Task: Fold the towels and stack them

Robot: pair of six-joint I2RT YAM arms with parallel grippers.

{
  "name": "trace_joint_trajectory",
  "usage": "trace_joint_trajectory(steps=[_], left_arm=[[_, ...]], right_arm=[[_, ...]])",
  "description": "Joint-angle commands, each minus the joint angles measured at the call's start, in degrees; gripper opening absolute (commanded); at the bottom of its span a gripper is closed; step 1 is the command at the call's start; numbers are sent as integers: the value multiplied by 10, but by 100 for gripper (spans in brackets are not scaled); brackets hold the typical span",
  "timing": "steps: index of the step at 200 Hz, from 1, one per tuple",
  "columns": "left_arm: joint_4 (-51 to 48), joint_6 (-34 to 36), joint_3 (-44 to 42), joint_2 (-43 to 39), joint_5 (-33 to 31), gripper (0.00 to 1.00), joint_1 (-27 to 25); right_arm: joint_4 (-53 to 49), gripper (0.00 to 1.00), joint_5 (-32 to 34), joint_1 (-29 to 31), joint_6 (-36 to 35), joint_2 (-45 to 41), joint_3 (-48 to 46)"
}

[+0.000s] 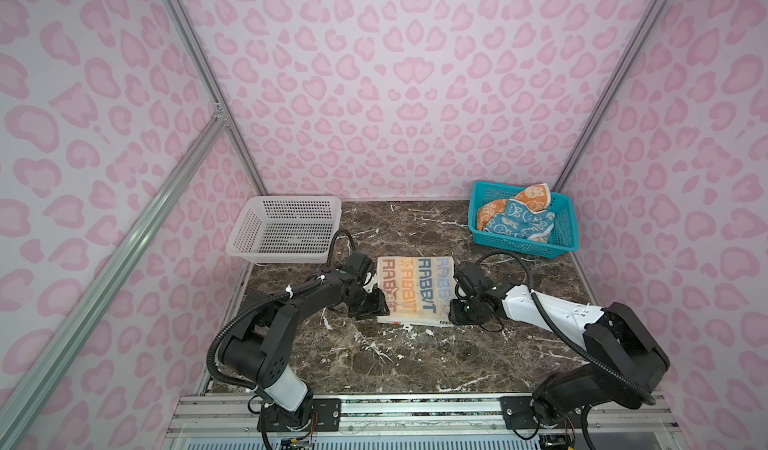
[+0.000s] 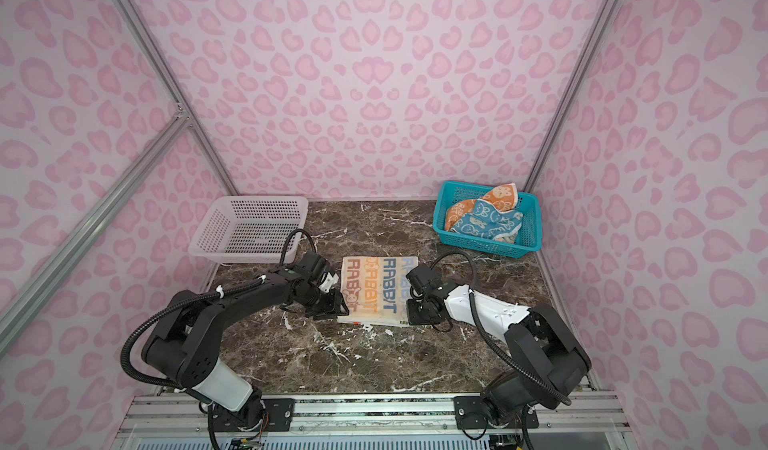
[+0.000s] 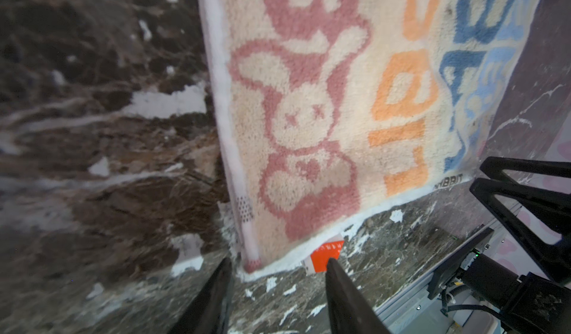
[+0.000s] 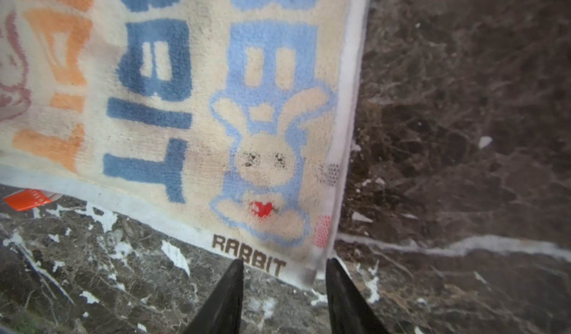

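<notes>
A cream towel (image 1: 413, 290) (image 2: 376, 287) with orange and blue RABBIT lettering lies flat on the middle of the marble table. My left gripper (image 1: 379, 307) (image 3: 278, 263) stands open just off the towel's near left corner (image 3: 250, 264), holding nothing. My right gripper (image 1: 454, 315) (image 4: 284, 263) stands open at the near right corner (image 4: 309, 273), also empty. A blue towel (image 1: 519, 223) and an orange towel (image 1: 534, 196), both with white rabbits, lie crumpled together in the teal basket (image 1: 519, 251) at the back right.
A white mesh basket (image 1: 282, 254) with nothing in it stands at the back left, close behind the left arm. An orange tag (image 3: 326, 253) (image 4: 26, 199) sticks out from the cream towel's near edge. Pink patterned walls close in the table on three sides.
</notes>
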Motion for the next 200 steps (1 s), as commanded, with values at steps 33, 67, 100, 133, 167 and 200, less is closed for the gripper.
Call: trace_joint_trajectory(steps=[33,67,100,133,167,200], left_arm=[[0,0,9,20,-2,37,-1],[-6,3,20,23,5,22,-1],[-22,10,36,18,17,16,-1],[-37,18,38,10,34,13,-1],[-51,28,31,1,41,13,-1],[-61,43,22,19,46,12,-1]], right_arm=[[1,38,1,-4,30,32,4],[-8,30,1,-4,27,31,9],[-21,15,8,-4,20,27,17],[-29,6,6,-4,16,25,20],[-66,6,21,-4,-3,28,33],[-75,11,8,-4,-11,35,41]])
